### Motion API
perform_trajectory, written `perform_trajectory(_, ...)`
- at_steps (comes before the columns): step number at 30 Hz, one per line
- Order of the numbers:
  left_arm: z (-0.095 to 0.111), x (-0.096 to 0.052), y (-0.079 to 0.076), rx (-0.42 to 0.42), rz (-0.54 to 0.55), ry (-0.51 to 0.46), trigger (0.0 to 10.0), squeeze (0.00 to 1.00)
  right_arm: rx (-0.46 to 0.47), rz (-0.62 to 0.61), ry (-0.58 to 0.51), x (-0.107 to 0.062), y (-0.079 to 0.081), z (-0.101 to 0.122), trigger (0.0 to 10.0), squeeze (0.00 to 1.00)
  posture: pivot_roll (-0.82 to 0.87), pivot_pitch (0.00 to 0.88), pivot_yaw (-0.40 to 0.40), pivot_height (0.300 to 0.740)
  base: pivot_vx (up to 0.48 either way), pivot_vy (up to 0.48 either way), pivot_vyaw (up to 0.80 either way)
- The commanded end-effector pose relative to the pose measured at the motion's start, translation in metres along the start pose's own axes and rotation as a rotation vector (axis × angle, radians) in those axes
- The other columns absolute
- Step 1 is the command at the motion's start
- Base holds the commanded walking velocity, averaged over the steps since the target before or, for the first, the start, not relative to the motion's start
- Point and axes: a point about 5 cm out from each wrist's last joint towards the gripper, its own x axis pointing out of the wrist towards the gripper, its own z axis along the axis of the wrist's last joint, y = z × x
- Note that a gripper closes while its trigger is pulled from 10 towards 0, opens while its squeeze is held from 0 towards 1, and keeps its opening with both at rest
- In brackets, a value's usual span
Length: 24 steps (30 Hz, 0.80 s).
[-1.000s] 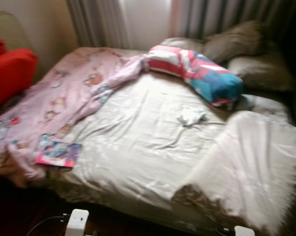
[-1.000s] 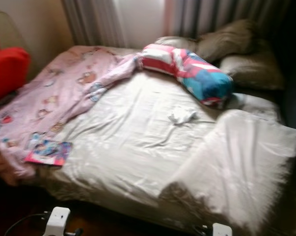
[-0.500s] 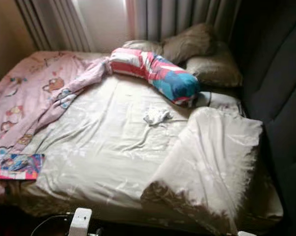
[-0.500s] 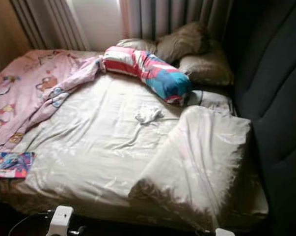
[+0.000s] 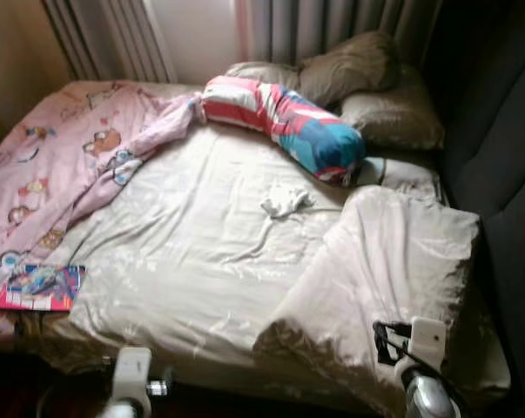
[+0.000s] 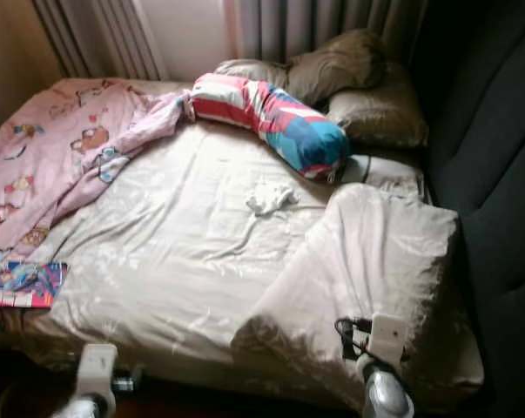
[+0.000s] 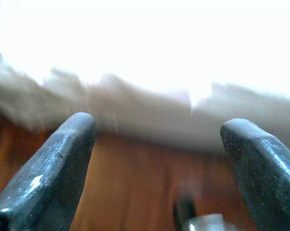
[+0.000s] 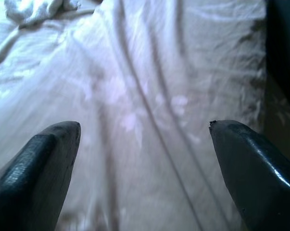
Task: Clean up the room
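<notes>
A bed with a cream sheet [image 5: 201, 261] lies before me. On it are a pink cartoon blanket [image 5: 62, 165] at the left, a striped red, white and blue bolster [image 5: 284, 126], a small white crumpled cloth [image 5: 284, 200], a colourful book [image 5: 40, 287] at the left front edge, and a folded cream duvet [image 5: 393, 270] at the right. My right gripper [image 8: 145, 159] is open and hovers over the folded duvet [image 8: 149, 96]. My left gripper [image 7: 159, 163] is open, low at the bed's front edge above the wooden floor [image 7: 135, 183].
Brown pillows [image 5: 366, 87] lie at the head of the bed below grey curtains [image 5: 332, 26]. A dark upholstered wall [image 5: 497, 174] runs along the bed's right side. A dark floor strip [image 5: 36, 392] shows in front of the bed.
The camera has shifted slightly, bringing the book fully into sight. My right arm has risen into view over the folded duvet, and the left wrist has come up a little.
</notes>
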Motion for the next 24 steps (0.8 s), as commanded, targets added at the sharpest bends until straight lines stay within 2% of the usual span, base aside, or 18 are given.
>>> perform_trajectory(1,0.050,0.014,0.001,-0.032,-0.005,-0.218,10.0,0.00,-0.012,0.020,-0.059,0.003,0.002,0.011,10.0,0.00,-0.06,0.047,0.000,0.735,0.000,0.000,0.00)
perform_trajectory(2,0.060,0.014,0.003,-0.032,-0.016,-0.277,10.0,0.00,-0.015,0.021,-0.101,0.004,0.001,0.017,10.0,0.00,-0.07,0.042,0.000,0.735,0.000,0.000,0.00)
perform_trajectory(6,0.075,0.009,0.008,-0.032,-0.028,-0.389,10.0,0.00,-0.013,-0.005,-0.171,-0.002,-0.006,0.022,10.0,0.00,-0.07,0.039,0.000,0.735,0.000,0.000,0.00)
perform_trajectory(9,0.077,0.005,0.009,-0.037,-0.030,-0.419,10.0,0.00,-0.015,-0.013,-0.187,-0.006,-0.009,0.020,10.0,0.00,-0.07,0.036,0.002,0.735,0.000,0.000,0.00)
perform_trajectory(12,0.081,-0.004,0.005,-0.045,-0.043,-0.483,10.0,0.00,-0.023,-0.044,-0.211,-0.015,-0.015,0.014,10.0,0.00,-0.10,0.031,0.019,0.735,0.000,0.000,0.00)
perform_trajectory(16,0.079,-0.009,0.004,-0.047,-0.057,-0.493,10.0,0.00,-0.025,-0.024,-0.203,-0.015,-0.010,0.013,10.0,0.00,-0.11,0.028,0.026,0.735,0.000,0.000,0.00)
perform_trajectory(18,0.077,-0.011,0.005,-0.030,-0.079,-0.485,10.0,0.00,-0.093,0.051,-0.255,-0.017,-0.004,0.021,10.0,0.00,-0.11,0.026,0.028,0.735,0.000,0.000,0.00)
perform_trajectory(20,0.077,-0.012,0.006,-0.027,-0.080,-0.485,10.0,0.00,-0.091,0.056,-0.264,-0.017,-0.004,0.023,10.0,0.00,-0.11,0.026,0.028,0.735,0.000,0.000,0.00)
perform_trajectory(22,0.079,-0.014,0.009,-0.026,-0.069,-0.492,10.0,0.00,-0.067,0.032,-0.272,-0.017,-0.007,0.026,10.0,0.00,-0.09,0.024,0.019,0.735,0.000,0.000,0.00)
perform_trajectory(24,0.081,-0.015,0.011,-0.031,-0.052,-0.501,10.0,0.00,-0.033,-0.042,-0.264,-0.015,-0.014,0.026,10.0,0.00,-0.06,0.016,0.014,0.735,0.000,0.000,0.00)
